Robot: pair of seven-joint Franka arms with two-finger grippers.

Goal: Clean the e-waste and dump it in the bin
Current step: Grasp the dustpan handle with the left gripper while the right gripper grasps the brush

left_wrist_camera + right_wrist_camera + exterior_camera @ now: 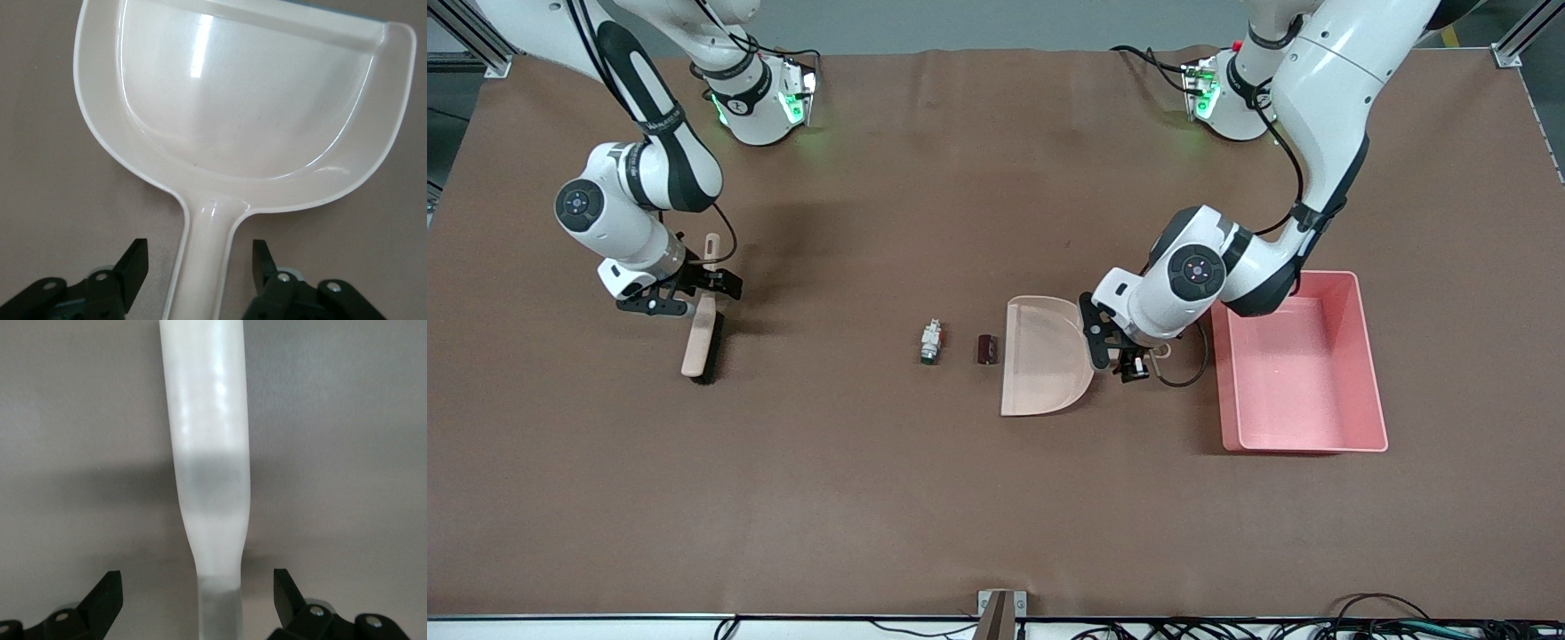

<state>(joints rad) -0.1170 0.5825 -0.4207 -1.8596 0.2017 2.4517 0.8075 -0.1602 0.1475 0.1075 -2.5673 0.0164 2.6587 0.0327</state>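
Two e-waste scraps lie mid-table: a whitish one and a dark block, just off the open edge of the beige dustpan. The pink bin stands beside the dustpan toward the left arm's end. My left gripper is open and straddles the dustpan handle, with a gap on each side. My right gripper is open wide over the handle of the brush, its fingers apart from it.
A black cable loops at my left wrist, above the table. The brown table mat stretches bare toward the front camera. A small bracket sits at the table's front edge.
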